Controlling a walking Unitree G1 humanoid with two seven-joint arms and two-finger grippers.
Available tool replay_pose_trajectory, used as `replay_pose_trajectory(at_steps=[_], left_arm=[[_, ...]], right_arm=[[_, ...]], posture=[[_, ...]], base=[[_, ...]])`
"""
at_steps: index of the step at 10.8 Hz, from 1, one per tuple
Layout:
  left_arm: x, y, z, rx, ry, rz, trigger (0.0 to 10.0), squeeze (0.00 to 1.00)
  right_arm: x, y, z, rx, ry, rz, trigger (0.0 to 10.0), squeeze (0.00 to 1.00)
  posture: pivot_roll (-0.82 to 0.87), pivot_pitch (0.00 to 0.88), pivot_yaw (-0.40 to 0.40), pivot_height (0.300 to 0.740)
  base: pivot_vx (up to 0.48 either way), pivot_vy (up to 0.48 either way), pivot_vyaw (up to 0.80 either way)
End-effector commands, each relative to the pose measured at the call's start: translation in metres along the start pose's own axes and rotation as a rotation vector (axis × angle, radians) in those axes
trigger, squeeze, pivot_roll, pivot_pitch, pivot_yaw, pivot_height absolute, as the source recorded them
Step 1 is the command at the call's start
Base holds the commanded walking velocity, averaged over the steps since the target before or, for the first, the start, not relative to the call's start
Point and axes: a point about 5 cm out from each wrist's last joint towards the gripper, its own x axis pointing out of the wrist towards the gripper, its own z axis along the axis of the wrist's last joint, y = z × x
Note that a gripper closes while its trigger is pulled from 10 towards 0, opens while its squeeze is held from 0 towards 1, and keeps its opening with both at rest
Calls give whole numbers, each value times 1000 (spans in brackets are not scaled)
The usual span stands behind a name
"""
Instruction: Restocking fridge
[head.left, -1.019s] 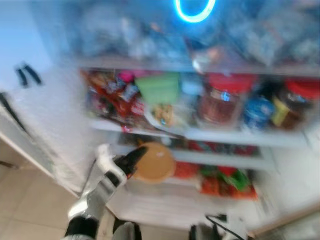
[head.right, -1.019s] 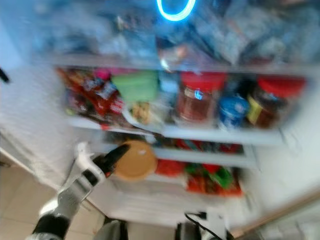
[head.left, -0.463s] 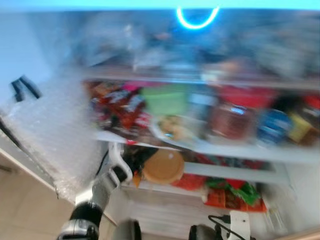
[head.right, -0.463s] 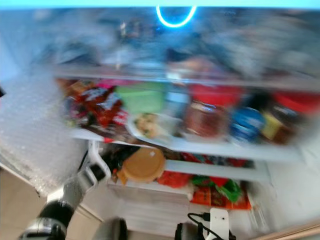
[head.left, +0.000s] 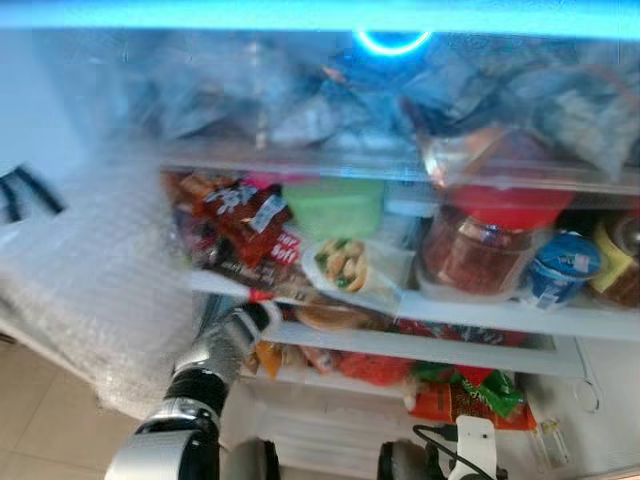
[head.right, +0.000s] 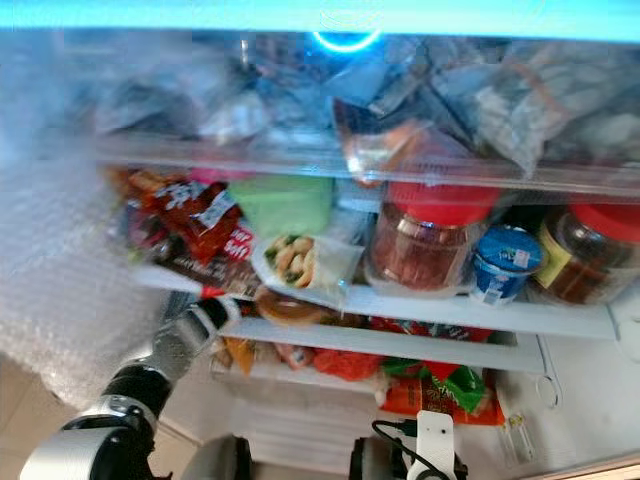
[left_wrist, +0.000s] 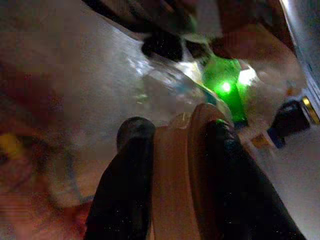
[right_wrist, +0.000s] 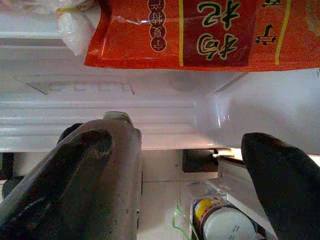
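The fridge stands open with crowded shelves (head.left: 470, 312). My left arm (head.left: 215, 360) reaches into the space under the middle shelf. In the left wrist view my left gripper (left_wrist: 175, 131) is shut on a flat round tan container (left_wrist: 180, 170), one black finger on each face. From the head, that tan container (head.left: 325, 318) lies tucked deep under the shelf edge, among red packets. My right gripper (right_wrist: 177, 142) is open, with nothing between its fingers (right_wrist: 90, 165). It hangs low before the white bottom drawer (right_wrist: 125, 107), below an orange-red packet (right_wrist: 200, 35).
A bubble-wrapped panel (head.left: 90, 290) stands close on the left of my arm. The middle shelf carries red snack packets (head.left: 245, 225), a green tub (head.left: 335, 205), a wrapped roll (head.left: 350, 262), red-lidded jars (head.left: 490, 245) and a blue pot (head.left: 560, 270). Bags (head.left: 400, 90) crowd the top shelf.
My left arm has pushed the tan container forward, from in front of the shelves to deep under the middle shelf. The head view has shifted and come closer.
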Motion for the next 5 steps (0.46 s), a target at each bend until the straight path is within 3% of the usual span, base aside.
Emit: replay_pose_trajectory(at_steps=[1,3,5], left_arm=[[4,-4,-6,3,16,6,10000,0],[5,-2,-12,-1,12,62,10000,0],[11,-6,-15,-86,-61,132,10000,0]], right_arm=[[-6,3,-25,9,97,7,10000,0],[-6,3,-25,10,96,8,10000,0],[-6,4,-24,10,94,10,10000,0]], posture=[[-52,110,49,643],[-50,106,53,643],[-49,102,54,643]], base=[[0,0,0],[0,0,0],[0,0,0]])
